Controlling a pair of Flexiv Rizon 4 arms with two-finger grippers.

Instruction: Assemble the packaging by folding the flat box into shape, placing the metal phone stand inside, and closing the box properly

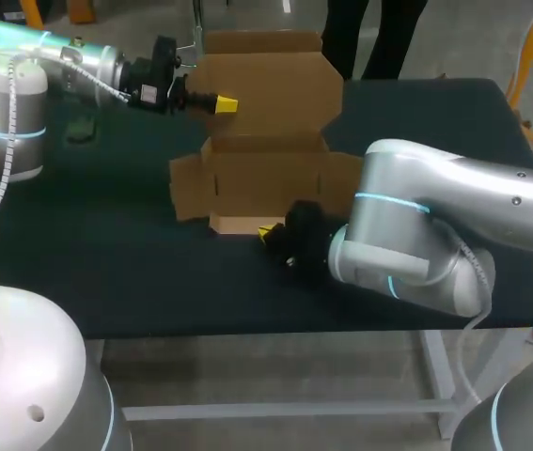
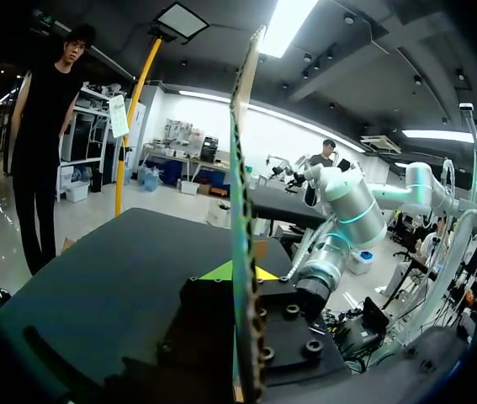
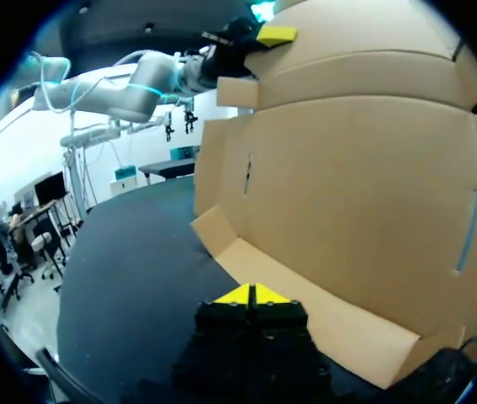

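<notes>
A brown cardboard box (image 1: 266, 178) lies unfolded on the black table (image 1: 106, 244), its lid panel (image 1: 266, 89) raised upright at the back. My left gripper (image 1: 224, 103) is shut on the left edge of that panel. The left wrist view shows the cardboard (image 2: 240, 168) edge-on between the yellow tips of my left gripper (image 2: 240, 271). My right gripper (image 1: 268, 233) sits low at the box's front flap (image 1: 238, 224). In the right wrist view this right gripper (image 3: 253, 295) is shut on the edge of the flap (image 3: 305, 303). No metal phone stand is visible.
A small dark shape (image 1: 83, 130) lies on the table under my left arm; I cannot tell what it is. Bare table stretches left of the box and along the front edge. My right arm (image 1: 435, 225) fills the area right of the box.
</notes>
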